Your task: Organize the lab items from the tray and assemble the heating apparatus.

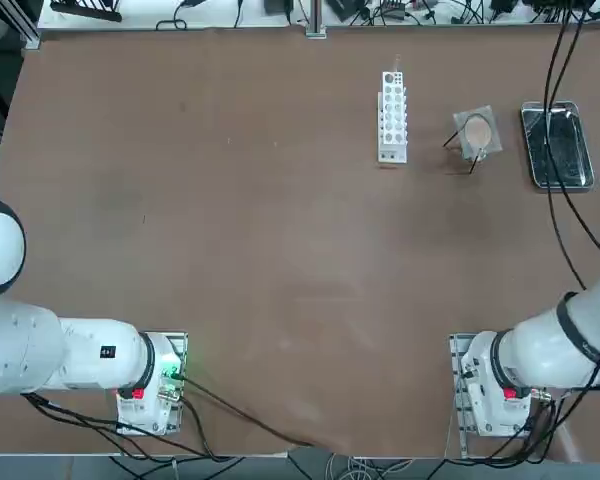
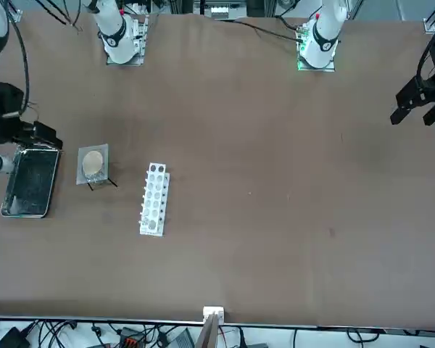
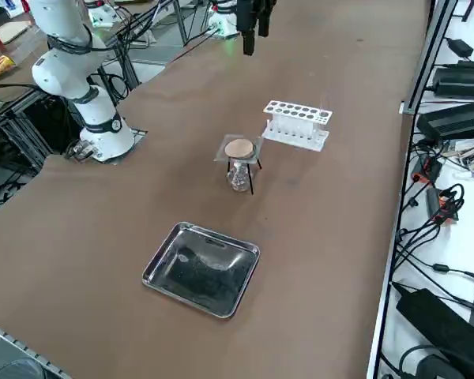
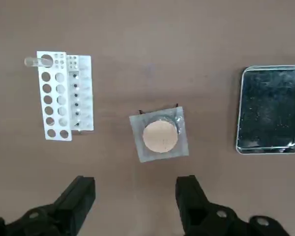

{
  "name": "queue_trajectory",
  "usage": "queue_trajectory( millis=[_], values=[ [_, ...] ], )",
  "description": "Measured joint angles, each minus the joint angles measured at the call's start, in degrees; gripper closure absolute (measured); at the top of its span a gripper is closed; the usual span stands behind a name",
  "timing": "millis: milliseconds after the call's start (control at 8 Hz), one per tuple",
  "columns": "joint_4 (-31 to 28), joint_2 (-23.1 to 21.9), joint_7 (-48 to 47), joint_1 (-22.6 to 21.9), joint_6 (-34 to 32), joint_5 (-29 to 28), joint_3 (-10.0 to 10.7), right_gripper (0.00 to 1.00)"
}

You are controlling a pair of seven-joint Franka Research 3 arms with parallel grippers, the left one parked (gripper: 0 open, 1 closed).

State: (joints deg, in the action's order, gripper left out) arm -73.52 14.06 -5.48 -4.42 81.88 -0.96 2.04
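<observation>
Right gripper [image 4: 135, 196] hangs above the table [image 1: 230, 250], fingers spread, empty. Gauze [image 4: 159, 136] sits on the tripod [image 3: 250, 180] between tray [image 4: 271, 109] and rack [image 4: 64, 96]; broad bare tabletop left.

Illumination is even and diffuse overhead; shadows are faint. The small shiny metal tray [image 3: 202, 268] shows dark reflections. Focus is sharp.

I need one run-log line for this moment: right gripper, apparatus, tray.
right gripper: open, holds nothing, above table | mesh: on ring stand over burner | tray: holds nothing
</observation>
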Motion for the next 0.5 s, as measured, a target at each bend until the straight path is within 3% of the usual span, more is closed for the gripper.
queue_trajectory(
  millis=[250,500],
  values=[
    [-2.34,-3.25,-0.93,-3.94,0.53,-0.01,4.18,0.01],
    [-5.25,-6.82,-1.05,-6.2,0.38,-0.02,6.76,0.01]
  ],
)
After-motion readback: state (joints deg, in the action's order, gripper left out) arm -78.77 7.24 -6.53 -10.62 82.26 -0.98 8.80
